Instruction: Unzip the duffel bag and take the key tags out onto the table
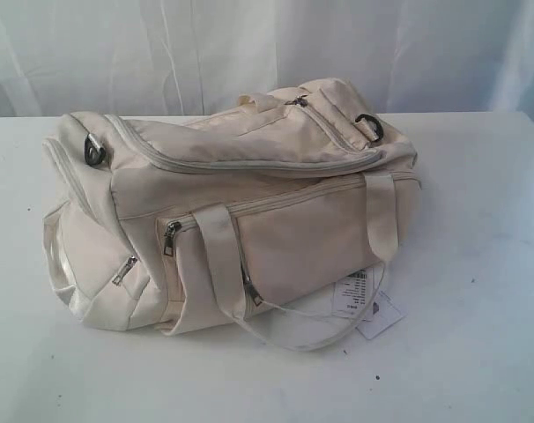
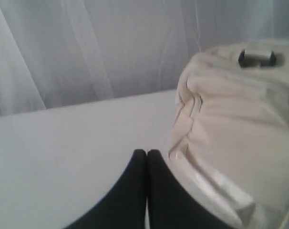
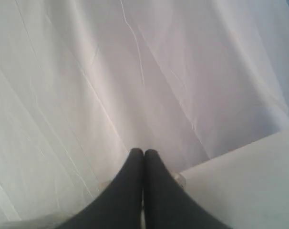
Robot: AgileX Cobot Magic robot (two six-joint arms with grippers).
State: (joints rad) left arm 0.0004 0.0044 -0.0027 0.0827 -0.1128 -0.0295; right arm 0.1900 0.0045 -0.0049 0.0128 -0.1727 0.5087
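Creased white curtain (image 1: 161, 53) behind white table (image 1: 478, 352), soft even light

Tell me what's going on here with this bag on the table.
Nothing is being handled yet. The duffel bag lies on the table with the zippers in view shut, and no key tags show. The left pincer is shut and empty near one end of the bag. The right pincer, also shut, faces the curtain. A paper price tag lies by the bag's front.
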